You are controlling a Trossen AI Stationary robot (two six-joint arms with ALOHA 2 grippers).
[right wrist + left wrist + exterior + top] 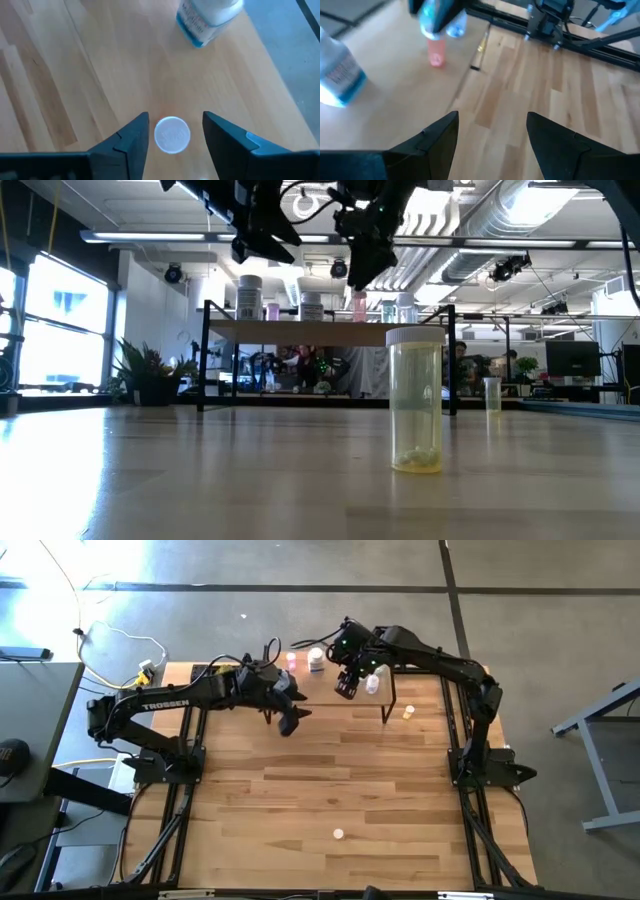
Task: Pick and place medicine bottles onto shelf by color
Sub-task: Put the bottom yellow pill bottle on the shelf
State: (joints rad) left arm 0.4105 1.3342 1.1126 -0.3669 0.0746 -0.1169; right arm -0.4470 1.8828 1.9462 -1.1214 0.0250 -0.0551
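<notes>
The shelf (330, 690) stands at the table's far side, and bottles stand upright on its board. My right gripper (175, 116) is open above the board, pointing down. Its fingers stand on either side of a pink bottle's white cap (172, 134) with a gap on both sides. In the low view the right gripper (362, 270) is just above that pink bottle (358, 305). A white bottle with a blue label (207, 20) stands farther along the board. My left gripper (492, 125) is open and holds nothing, raised by the shelf's left near corner (290, 722).
More bottles stand on the shelf: a pink one (292, 660) and white ones (316, 660) (372, 683). A small bottle (408, 712) stands on the table right of the shelf. A yellow, white-capped bottle (415, 400) stands near the table's near edge (338, 834).
</notes>
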